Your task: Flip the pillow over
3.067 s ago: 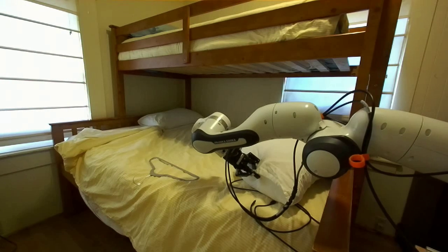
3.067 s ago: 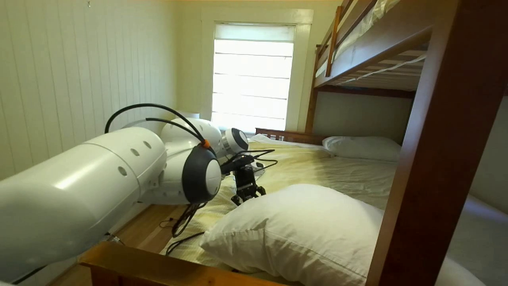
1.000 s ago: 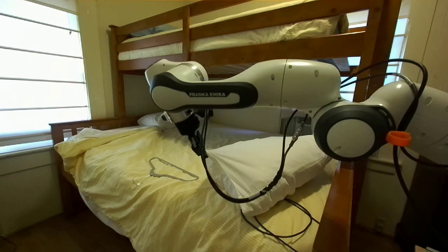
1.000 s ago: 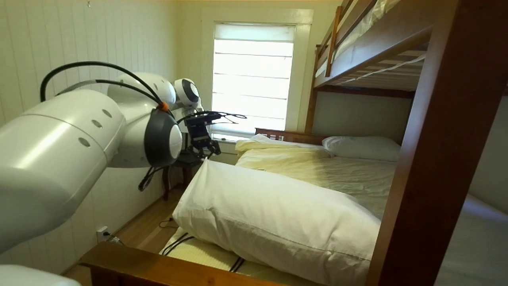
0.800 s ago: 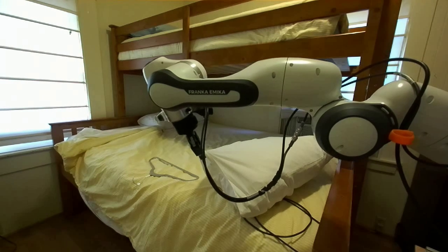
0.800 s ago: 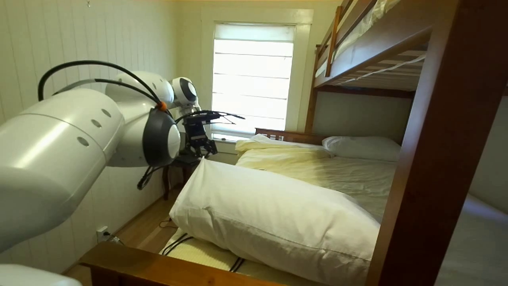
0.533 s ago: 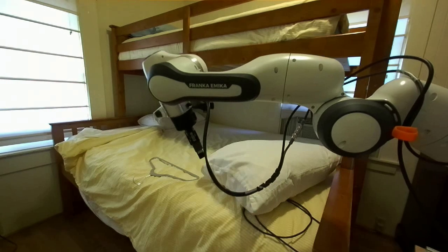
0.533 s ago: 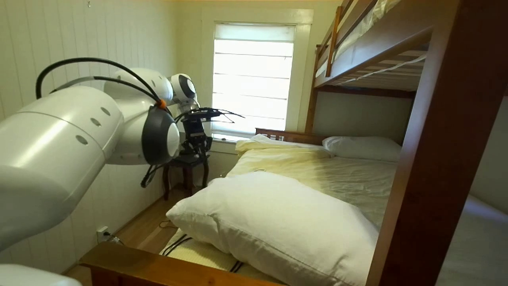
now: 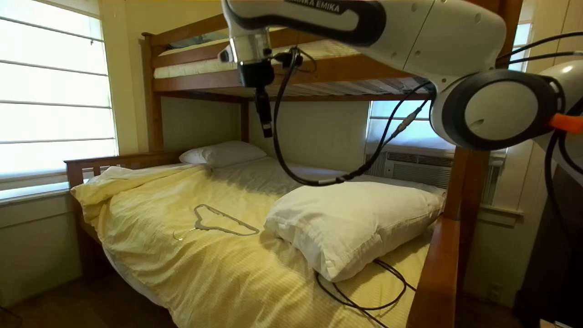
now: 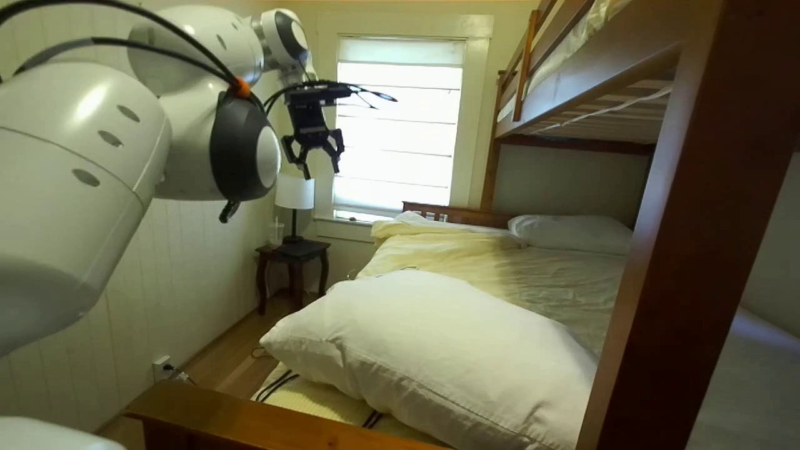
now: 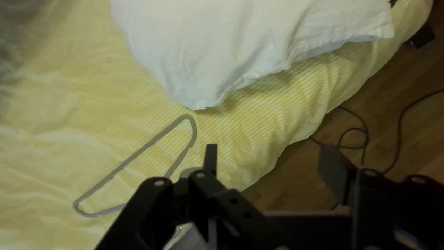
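- The gripper (image 10: 322, 167) hangs in the upper left of the frame in an exterior view, pointing down; fingers spread well apart. In the wrist view, yellow bedsheet (image 11: 86, 104) and wood floor (image 11: 288, 189) show through the gap.
- The pillow (image 9: 350, 218) lies on the yellow bedsheet, right of centre in an exterior view, puffed and wrinkled, well below the gripper.
- The pillow's right end runs behind a bed post (image 10: 681, 250) in an exterior view; contact there cannot be told.
- Grey hanger (image 11: 138, 153): lower left in the wrist view, just beside a pillow corner.
- Black cables (image 9: 404, 286): lower right, on the yellow bedsheet near the pillow.
- Smaller white pillow (image 10: 572, 233): right of centre in an exterior view.
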Available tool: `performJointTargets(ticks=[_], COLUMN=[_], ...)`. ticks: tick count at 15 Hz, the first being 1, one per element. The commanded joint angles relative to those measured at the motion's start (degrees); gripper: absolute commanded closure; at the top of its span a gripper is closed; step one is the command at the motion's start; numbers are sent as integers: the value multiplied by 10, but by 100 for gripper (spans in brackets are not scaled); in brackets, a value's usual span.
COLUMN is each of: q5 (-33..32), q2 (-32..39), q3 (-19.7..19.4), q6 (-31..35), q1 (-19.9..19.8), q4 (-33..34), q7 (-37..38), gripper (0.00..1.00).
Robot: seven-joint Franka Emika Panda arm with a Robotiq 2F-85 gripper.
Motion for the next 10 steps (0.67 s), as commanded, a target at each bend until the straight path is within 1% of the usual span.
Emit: performJointTargets(ticks=[1, 4, 5, 6, 7, 10], q5=[17, 10, -3, -32, -10, -20], q2=[-71, -113, -126, -135, -123, -142], q3=[2, 2, -3, -13, 1, -3], q6=[-69, -99, -101, -92, -80, -80], q1=[-8, -16, -14, -7, -13, -14], q4=[-17, -15, -15, -19, -24, -28], q7=[81, 124, 120, 89, 107, 102], gripper=[0, 0, 0, 0, 0, 0])
